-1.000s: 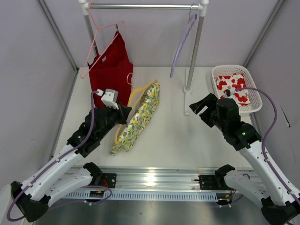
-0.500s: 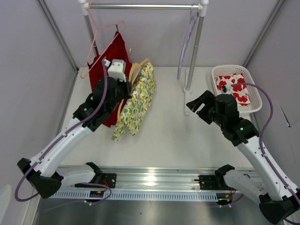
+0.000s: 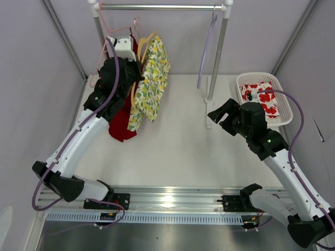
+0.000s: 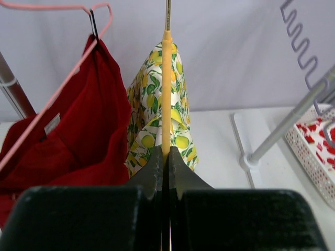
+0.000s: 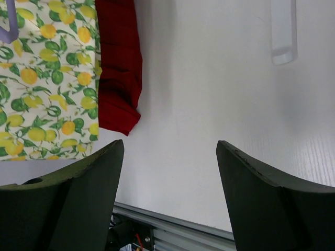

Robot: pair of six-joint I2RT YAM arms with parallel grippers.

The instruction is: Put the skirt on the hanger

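up by rail (image 3: 157, 7) | l claw (image 4: 165, 156) pinches hanger (image 4: 166, 94) | skirt (image 3: 149, 78) long axis vert | r claw (image 5: 168, 146) spread

lemon-print skirt (image 3: 149, 78), pale yellow-green, draped over yellow plastic hanger (image 4: 166, 78), hanging down in loose folds, hanger upright, both in upper left of top view

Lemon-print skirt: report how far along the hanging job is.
Done: the pale lemon-print cloth skirt hangs draped on the yellow plastic hanger. In hand: the left pincer is shut on the hanger, holding it up off the table beside the red garment. Left: likely hooking it on the metal rail, which I cannot confirm, then letting go. The right pincer is open and empty.
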